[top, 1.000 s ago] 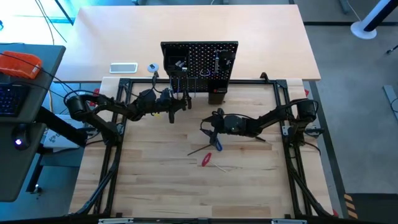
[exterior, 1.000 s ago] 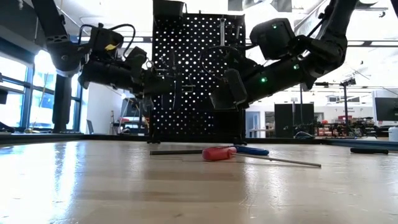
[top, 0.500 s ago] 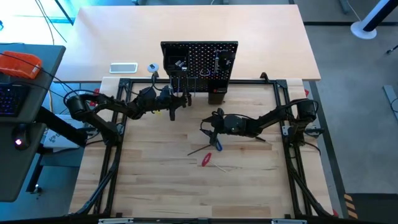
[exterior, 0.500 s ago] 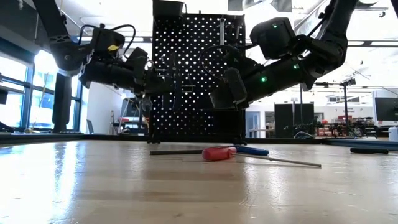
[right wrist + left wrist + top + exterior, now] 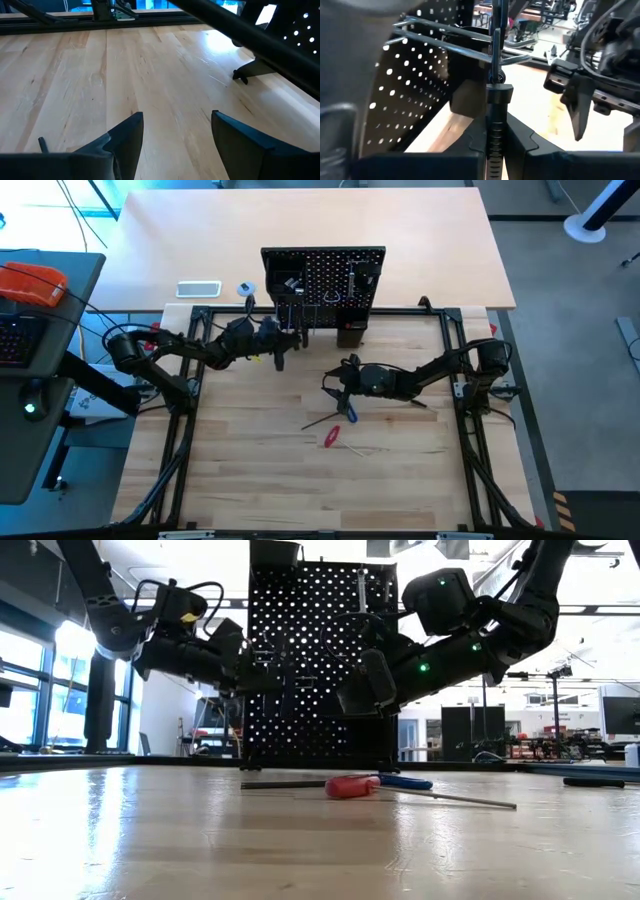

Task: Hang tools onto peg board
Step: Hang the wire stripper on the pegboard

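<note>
The black peg board stands upright at the table's far middle, with metal hooks sticking out of its front. My left gripper is at the board's left part, shut on a slim black-and-silver tool that stands upright by the hooks. My right gripper hangs open over the table's middle, with nothing between its fingers. A red-handled screwdriver, a blue-handled hex key and a thin dark tool lie flat on the wood. My left gripper pinches the tool's black ribbed lower shaft between its two fingers. The fingers come nearly level from the table's left toward the board and lie across the tool. The tool stands upright, clear of the table, its silver upper part crossing a hook; whether they touch I cannot tell.
Tools hang on the board's right part, and a small black bin sits on its left part. The board's foot stands on the wood. A black frame borders the table. Bare wood lies toward the near edge.
</note>
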Robot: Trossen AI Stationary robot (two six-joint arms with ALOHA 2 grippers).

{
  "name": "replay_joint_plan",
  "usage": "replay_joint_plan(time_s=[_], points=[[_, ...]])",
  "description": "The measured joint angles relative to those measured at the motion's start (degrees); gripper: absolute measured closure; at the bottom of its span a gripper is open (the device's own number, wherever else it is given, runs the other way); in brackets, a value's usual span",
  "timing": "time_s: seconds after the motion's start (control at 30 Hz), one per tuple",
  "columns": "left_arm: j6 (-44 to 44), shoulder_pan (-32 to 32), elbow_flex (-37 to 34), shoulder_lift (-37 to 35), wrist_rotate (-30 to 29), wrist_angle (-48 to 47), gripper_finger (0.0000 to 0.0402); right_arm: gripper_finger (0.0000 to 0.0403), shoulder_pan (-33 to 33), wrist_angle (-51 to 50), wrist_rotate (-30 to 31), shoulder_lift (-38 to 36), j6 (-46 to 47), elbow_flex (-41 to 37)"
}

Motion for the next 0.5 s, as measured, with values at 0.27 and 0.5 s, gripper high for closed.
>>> replay_joint_plan(time_s=[0.27,0.5], points=[[0.11,0.11,0.76,0.00,-2.84,-1.11,0.0374,0.0176,0.00,0.00,0.00,0.00,-0.20,0.00],[0.61,0.11,3.50,0.02,-2.94,-5.50,0.0374,0.0176,0.00,0.07,0.04,0.00,0.08,0.00]])
